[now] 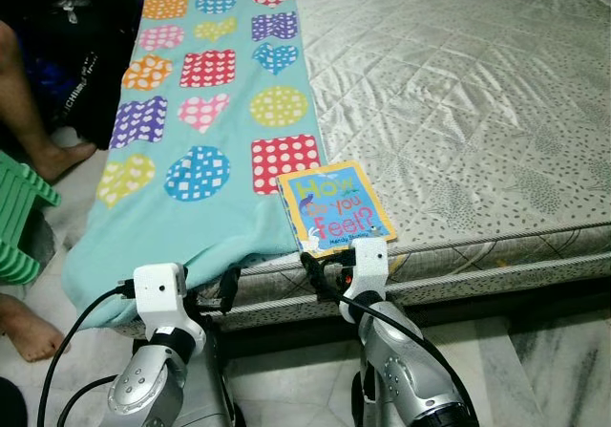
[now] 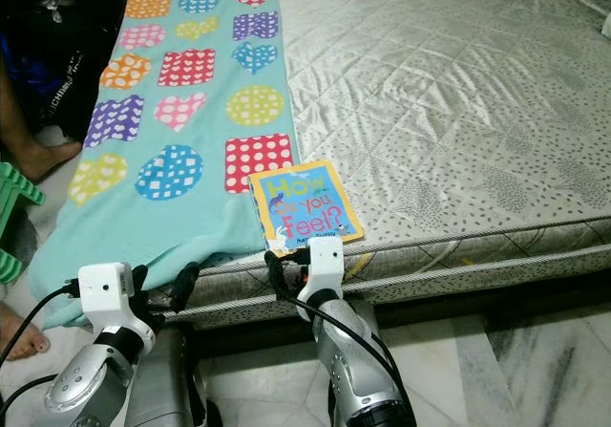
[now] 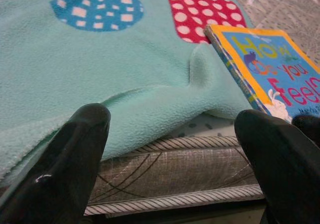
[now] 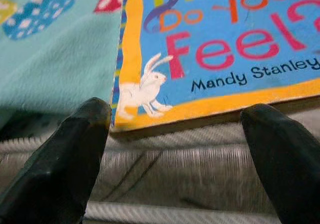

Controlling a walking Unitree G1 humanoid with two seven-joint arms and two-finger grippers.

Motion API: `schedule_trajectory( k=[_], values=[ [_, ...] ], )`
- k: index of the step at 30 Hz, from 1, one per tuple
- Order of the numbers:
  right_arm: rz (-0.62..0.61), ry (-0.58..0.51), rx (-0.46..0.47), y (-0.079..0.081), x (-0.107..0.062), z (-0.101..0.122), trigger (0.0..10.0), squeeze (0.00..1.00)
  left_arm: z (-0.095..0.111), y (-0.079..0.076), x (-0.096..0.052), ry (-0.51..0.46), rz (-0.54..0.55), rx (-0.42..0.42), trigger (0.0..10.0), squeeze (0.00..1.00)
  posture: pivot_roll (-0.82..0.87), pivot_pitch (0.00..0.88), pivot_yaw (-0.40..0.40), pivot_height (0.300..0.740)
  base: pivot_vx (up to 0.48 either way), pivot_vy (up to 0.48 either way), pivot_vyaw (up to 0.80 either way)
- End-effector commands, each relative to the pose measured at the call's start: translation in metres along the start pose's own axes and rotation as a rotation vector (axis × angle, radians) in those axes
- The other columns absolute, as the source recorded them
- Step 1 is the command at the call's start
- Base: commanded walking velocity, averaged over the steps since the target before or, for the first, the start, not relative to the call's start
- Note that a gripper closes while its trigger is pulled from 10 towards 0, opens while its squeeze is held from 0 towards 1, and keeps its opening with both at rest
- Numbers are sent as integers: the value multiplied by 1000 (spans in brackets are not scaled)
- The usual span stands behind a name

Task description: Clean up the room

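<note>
The right gripper, jaws wide, hovered just short of the book at the mattress edge (beside the blanket); the left gripper gaped too.

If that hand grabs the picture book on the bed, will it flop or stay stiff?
Probably stiff: the picture book shows a thick, board-like edge and lies flat. Its glossy-looking cover may be slippery. It lies just inside the mattress edge, so a push from the open right hand would likely slide it, not bend it.
</note>
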State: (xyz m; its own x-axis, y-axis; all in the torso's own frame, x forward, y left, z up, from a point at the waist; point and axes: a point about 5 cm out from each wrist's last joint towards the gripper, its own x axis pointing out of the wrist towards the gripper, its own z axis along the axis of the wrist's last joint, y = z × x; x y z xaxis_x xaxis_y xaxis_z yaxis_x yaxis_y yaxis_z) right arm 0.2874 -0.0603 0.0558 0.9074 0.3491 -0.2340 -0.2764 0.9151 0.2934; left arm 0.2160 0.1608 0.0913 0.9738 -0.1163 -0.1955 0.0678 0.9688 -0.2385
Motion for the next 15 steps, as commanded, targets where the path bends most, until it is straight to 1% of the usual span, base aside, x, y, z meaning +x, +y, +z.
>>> schedule_trajectory(
  k=[1, 2, 4, 5, 6, 10, 12, 13, 15],
  values=[
    [73, -17, 168, 52, 8, -6, 10000, 0, 2, 1, -3, 4, 12, 12, 10000, 0, 39, 169, 46, 521, 0, 0, 0],
    [64, -11, 148, 52, 10, -8, 10000, 0, 2, 1, -4, 3, 13, 13, 10000, 0, 48, 171, 43, 521, 0, 0, 0],
    [66, -18, 144, 53, 13, -7, 10000, 0, 3, 2, -5, 3, 16, 14, 10000, 0, 50, 172, 43, 521, 0, 0, 0],
    [62, -10, 114, 53, 16, -6, 10000, 0, 3, 3, -6, 4, 20, 14, 10000, 0, 52, 174, 40, 521, 0, 0, 0],
    [62, -10, 110, 53, 17, -5, 10000, 0, 3, 4, -6, 4, 22, 15, 10000, 0, 52, 174, 40, 521, 0, 0, 0],
    [32, -1, 73, 48, 25, -4, 10000, 0, 1, 3, -8, 11, 26, 11, 10000, 0, 48, 176, 36, 521, 0, 0, 0],
    [15, -9, 73, 45, 26, -3, 10000, 0, 0, 0, -8, 13, 24, 8, 10000, 0, 45, 175, 36, 521, 0, 0, 0],
    [-2, -1, 56, 43, 26, -3, 10000, 0, 0, 0, -8, 14, 23, 7, 10000, 0, 45, 175, 36, 521, 0, 0, 0],
    [-1, 2, 68, 43, 26, -4, 10000, 0, -1, -1, -8, 17, 22, 6, 10000, 0, 43, 174, 37, 521, 0, 0, 0]
  ],
)
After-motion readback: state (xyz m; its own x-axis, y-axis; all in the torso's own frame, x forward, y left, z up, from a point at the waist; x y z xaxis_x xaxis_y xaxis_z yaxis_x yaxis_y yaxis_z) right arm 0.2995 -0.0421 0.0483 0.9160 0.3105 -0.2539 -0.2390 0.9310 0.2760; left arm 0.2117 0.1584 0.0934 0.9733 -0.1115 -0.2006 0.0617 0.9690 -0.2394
